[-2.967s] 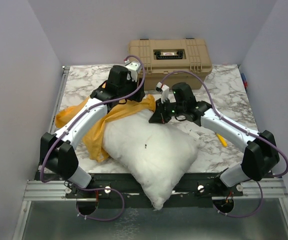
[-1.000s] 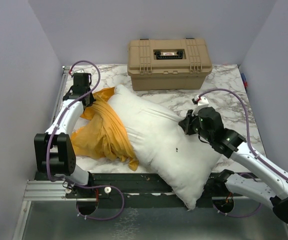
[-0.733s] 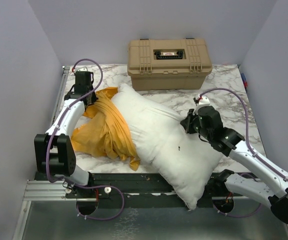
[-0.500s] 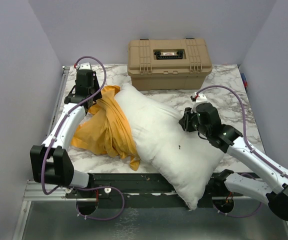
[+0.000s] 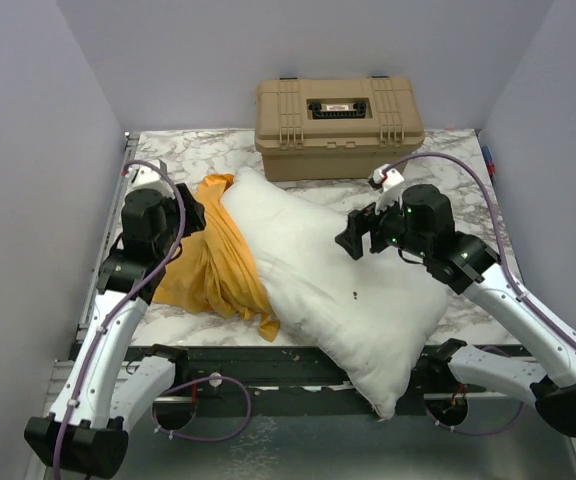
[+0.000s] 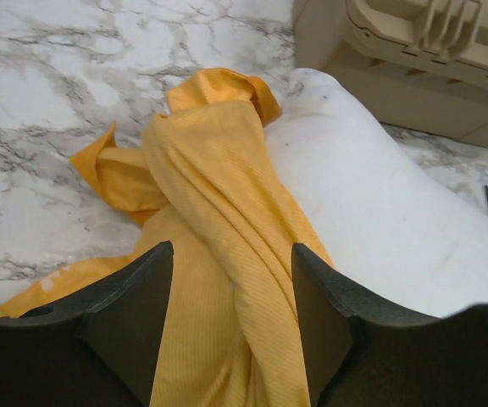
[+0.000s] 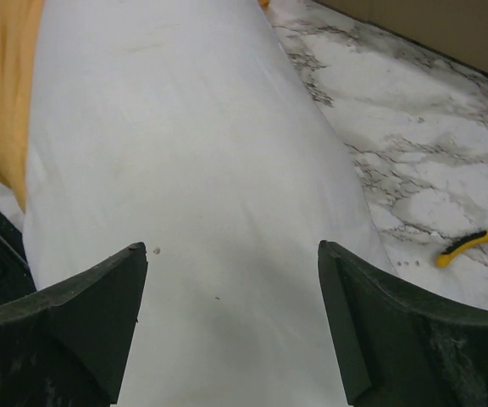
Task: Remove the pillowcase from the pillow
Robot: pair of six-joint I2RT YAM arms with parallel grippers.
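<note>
The white pillow (image 5: 338, 280) lies diagonally across the marble table, its near corner hanging over the front edge. The orange-yellow pillowcase (image 5: 213, 260) is bunched and twisted along the pillow's left side, one fold lying over its edge (image 6: 219, 195). My left gripper (image 5: 190, 222) hovers just left of the pillowcase, open, with the fabric (image 6: 227, 288) below its fingers and nothing pinched. My right gripper (image 5: 354, 238) hangs open above the middle of the pillow (image 7: 227, 170), holding nothing.
A tan toolbox (image 5: 338, 125) stands at the back of the table, close to the pillow's far end. Yellow-handled pliers (image 7: 473, 242) lie on the marble to the right of the pillow. Grey walls close in both sides.
Both grippers have opened, releasing the pillowcase and the pillow. The left arm has drawn back towards the near left. The right gripper has risen and shifted right over the pillow.
</note>
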